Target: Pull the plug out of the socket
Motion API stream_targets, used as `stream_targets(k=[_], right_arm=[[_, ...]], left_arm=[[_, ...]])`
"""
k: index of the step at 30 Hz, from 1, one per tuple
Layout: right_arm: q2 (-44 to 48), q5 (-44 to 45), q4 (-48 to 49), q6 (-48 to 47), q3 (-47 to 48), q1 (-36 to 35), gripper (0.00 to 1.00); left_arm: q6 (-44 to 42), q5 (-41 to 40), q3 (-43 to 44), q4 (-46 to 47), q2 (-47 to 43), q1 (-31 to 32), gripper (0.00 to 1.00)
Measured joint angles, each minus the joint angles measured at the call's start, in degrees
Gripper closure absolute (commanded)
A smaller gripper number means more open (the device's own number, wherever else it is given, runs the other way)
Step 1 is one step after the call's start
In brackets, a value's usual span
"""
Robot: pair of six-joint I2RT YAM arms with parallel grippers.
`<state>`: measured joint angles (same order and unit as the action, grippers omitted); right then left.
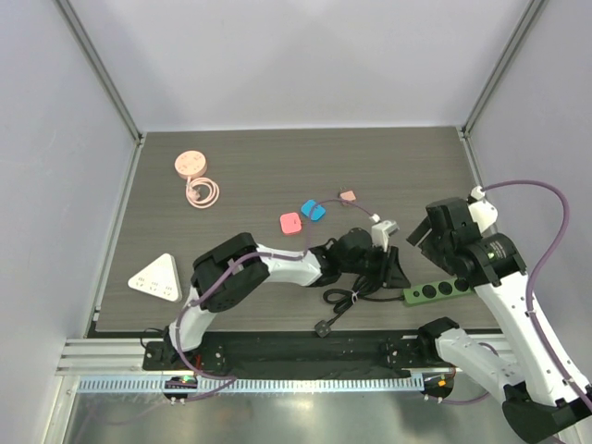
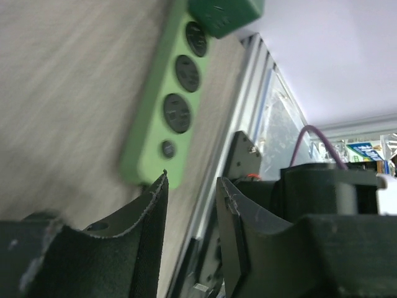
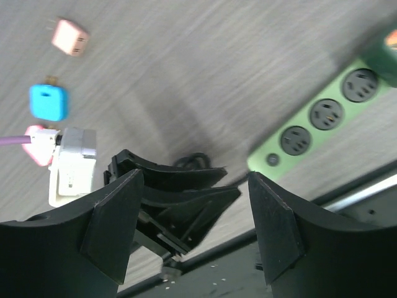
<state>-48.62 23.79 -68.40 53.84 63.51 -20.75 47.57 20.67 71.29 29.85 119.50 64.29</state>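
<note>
Three outlets of the socket (image 1: 435,291) stand vacant. The fourth, at its right end, carries a dark green plug (image 2: 224,15), judged to be the item for removal. The socket lies at the near right of the table (image 1: 277,166), with its black cord (image 1: 344,298) coiled to the left. The left gripper (image 2: 192,181) sits just off the socket's left end, fingers partly closed and empty, apparently placed to brace the strip. The right gripper (image 3: 195,180) hovers near the socket, spread wide and empty, apparently staged to take the plug. The plug is not yet grasped. A pink adapter (image 1: 290,223) and a blue adapter (image 1: 313,209) lie farther off, uninvolved.
</note>
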Motion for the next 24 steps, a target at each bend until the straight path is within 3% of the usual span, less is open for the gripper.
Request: stream_targets(k=[6,12,18,24], right_arm=[[4.83,5.73,-5.20,0.24,0.28,0.00,0.27],[8.11,15.26,-8.04,0.76,4.98,0.02,0.19],[2.95,21.73,-9.03,4.59,4.96,0.04,0.15],[-2.16,25.88,-8.83,7.76,3.63,1.77,0.04]], left_arm=[[0.59,-1.44,11.63,-5.18,6.45,5.16,0.64],[0.17,-1.57,19.37,-8.35,13.07,6.49,0.63],[-1.44,-1.57,22.58,-9.70,15.78,6.19,0.63],[-4.39,-0.70,23.37,-10.60,15.93,6.05,0.63]])
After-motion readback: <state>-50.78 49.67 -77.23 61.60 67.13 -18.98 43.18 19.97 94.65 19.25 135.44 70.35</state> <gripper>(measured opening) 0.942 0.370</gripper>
